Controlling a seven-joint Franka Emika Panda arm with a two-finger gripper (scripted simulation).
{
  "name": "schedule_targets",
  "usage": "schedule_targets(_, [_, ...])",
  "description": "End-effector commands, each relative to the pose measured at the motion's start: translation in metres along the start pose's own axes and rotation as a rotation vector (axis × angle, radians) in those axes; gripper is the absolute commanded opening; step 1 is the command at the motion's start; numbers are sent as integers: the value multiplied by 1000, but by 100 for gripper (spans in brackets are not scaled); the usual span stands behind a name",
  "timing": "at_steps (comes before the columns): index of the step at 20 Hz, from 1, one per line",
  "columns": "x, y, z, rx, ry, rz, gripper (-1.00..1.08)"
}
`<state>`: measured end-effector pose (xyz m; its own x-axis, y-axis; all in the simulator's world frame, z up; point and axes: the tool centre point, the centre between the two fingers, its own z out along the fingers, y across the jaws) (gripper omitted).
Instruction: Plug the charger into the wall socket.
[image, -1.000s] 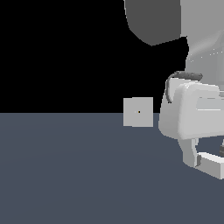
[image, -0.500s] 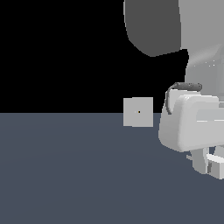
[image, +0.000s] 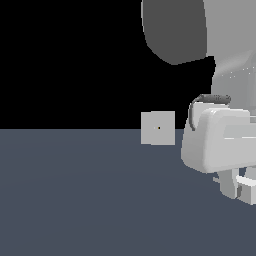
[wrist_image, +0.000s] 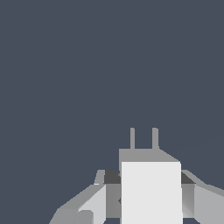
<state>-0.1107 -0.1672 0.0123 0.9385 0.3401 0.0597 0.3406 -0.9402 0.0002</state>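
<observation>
The charger (wrist_image: 151, 192) is a small light-grey block with two short thin prongs pointing away from the wrist camera. In the wrist view my gripper (wrist_image: 146, 176) is shut on it, with one finger on each side of the block. In the exterior view the gripper (image: 239, 190) hangs under the big white hand at the exterior view's right edge, just above the floor. The charger is mostly hidden there. The wall socket (image: 158, 128) is a flat light-grey upright square plate with a tiny dark mark at its centre. It stands apart from the hand, toward the exterior view's left.
A dark blue-grey floor (image: 75, 200) fills the lower half of the exterior view and the whole background of the wrist view. The arm's large grey link (image: 175, 30) hangs above the hand. The background behind the socket is black.
The hand has sunk a little and its fingers have closed on the charger. The socket has not moved.
</observation>
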Motion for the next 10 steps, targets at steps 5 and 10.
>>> schedule_targets(5, [7,-5,-4,-2,1,29,-100])
schedule_targets(10, [18,-13,-11,-4,1,80,-100])
